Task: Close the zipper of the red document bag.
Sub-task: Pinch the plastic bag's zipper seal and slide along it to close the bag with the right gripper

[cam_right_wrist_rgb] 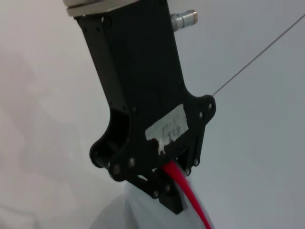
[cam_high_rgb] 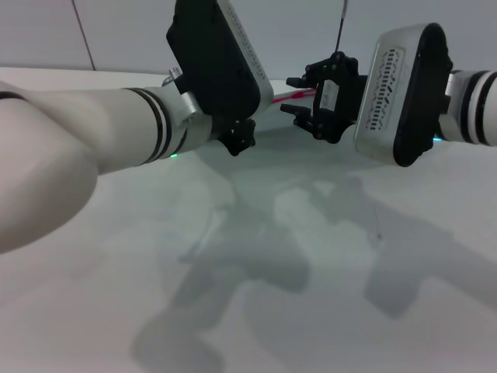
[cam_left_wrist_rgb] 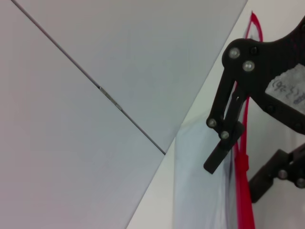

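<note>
The red document bag point(cam_left_wrist_rgb: 198, 186) is a pale translucent pouch; in the head view my two wrists hide nearly all of it. The zipper point(cam_left_wrist_rgb: 246, 119) is a thin red strip along its edge, and a short piece of the zipper point(cam_high_rgb: 289, 95) shows between the arms. My right gripper point(cam_left_wrist_rgb: 236, 179) stands open, with one finger on each side of the red strip and a thicker red piece between them. In the head view the right gripper point(cam_high_rgb: 295, 96) points left at the back of the table. The left gripper point(cam_right_wrist_rgb: 169, 193) is shut on the bag's point(cam_right_wrist_rgb: 138, 214) zipper edge point(cam_right_wrist_rgb: 190, 198).
The white table point(cam_high_rgb: 272, 264) lies in front of both arms, with only their shadows on it. A pale wall point(cam_high_rgb: 116, 31) with a thin dark seam rises behind the table. My left forearm point(cam_high_rgb: 78, 148) fills the left side of the head view.
</note>
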